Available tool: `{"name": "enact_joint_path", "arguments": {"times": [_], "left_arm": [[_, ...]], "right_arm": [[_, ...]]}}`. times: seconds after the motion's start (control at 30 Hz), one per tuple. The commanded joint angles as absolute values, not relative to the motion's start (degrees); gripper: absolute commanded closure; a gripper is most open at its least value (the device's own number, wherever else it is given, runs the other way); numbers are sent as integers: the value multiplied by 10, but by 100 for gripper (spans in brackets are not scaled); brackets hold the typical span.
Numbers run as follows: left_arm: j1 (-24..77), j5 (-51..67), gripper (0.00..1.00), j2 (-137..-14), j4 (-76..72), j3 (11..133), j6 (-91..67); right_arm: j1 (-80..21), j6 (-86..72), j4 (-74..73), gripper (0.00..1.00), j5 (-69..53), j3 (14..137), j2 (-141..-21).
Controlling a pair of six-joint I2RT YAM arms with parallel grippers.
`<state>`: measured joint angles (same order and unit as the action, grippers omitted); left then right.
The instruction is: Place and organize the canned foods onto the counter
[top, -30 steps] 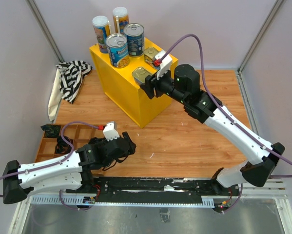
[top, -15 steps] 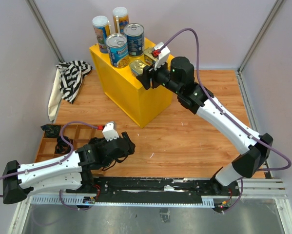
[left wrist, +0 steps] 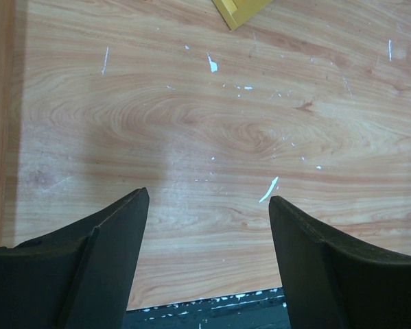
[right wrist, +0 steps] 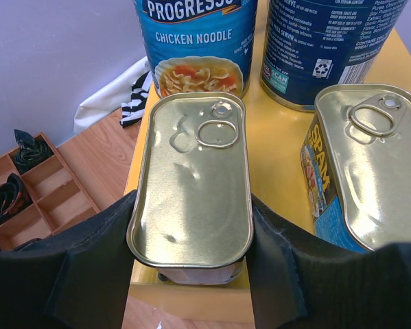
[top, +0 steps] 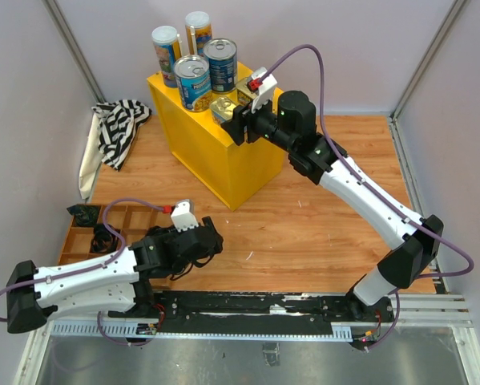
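The top of the yellow table is nearly filled. Two tall slim cans stand at its far corner. The two blue-labelled cans stand in front of them, toward the arms.

The right claw reaches in over the yellow table's near corner. Its two fingers press the long sides of a flat gold tin, so it is clamped on that tin. The tin lies lid-up, pull ring toward the chicken noodle can, just short of it. One long side runs close along the top's edge that faces the wooden tray. A narrow yellow strip shows between the tin's near end and the edge facing the arm. Whether the tin rests on the top or hangs just above it cannot be told.

The second gold tin lies beside it on the same top. A bare yellow lane lies between the two, and one claw finger fills its near end.

The left claw is well away from the yellow table, low over the bare wooden table. Its fingers are spread wide with nothing between them. A striped cloth lies on the wood beside the yellow table.
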<state>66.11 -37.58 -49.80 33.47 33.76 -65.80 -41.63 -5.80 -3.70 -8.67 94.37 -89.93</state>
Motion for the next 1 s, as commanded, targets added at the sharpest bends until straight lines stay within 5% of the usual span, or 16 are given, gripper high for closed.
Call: {"name": "enact_joint_path", "arguments": {"times": [0.0,0.33,0.4,0.43,0.97], "left_arm": [[659,-399,25,-505,322,360,-656],[659,-400,23,-523,312,372,-652],[659,-397,23,-529,308,374,-649],[659,-397,23,-532,306,376,-649],[659,-406,23,-537,335,420,-648]], "right_arm": [[-408,-53,-25,52,-81,955,-895],[-405,-41,-40,33,-68,960,-882],[-402,-40,-46,24,-69,962,-883],[-402,-40,-47,1,-69,962,-882],[-402,-71,-94,1,-94,905,-747]]}}
